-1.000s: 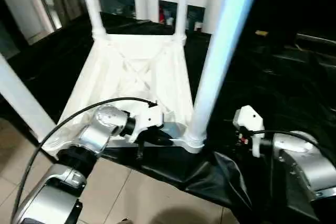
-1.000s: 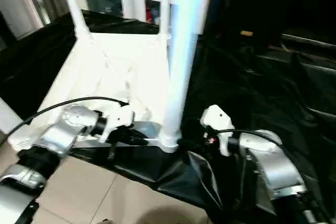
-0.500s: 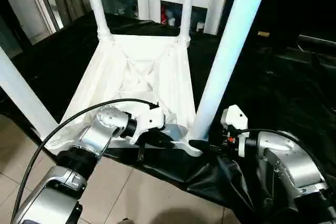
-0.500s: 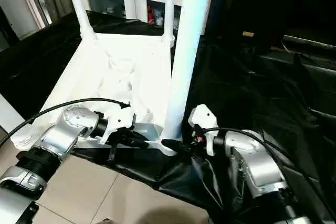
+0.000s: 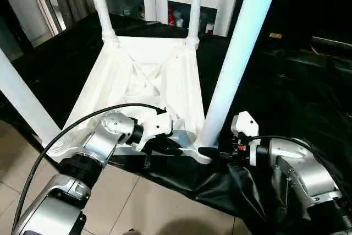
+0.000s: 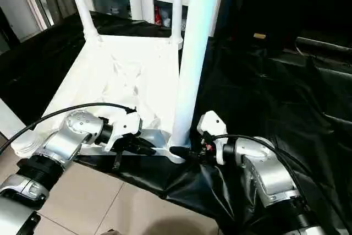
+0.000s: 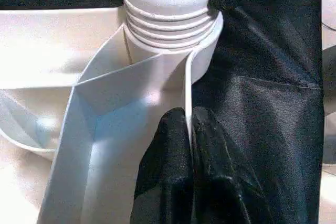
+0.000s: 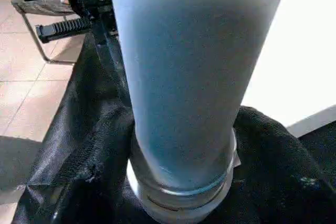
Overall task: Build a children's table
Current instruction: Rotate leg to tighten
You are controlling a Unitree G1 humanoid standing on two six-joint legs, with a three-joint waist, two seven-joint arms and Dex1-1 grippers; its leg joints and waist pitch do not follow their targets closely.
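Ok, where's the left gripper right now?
The left gripper is shut on the upturned children's table's near rim, beside the near-right leg.

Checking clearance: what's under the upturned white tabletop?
The children's table lies upside down on black cloth draping a larger table. Tiled floor shows past its near edge. Anything beneath the top is hidden.

The two eye views look down from the robot's head, side by side, sharing the upturned children's table [image 5: 143,81] at twelve o'clock. Each wrist view sits very close, both facing the same near leg [image 8: 184,77] in its corner socket [image 7: 168,19].
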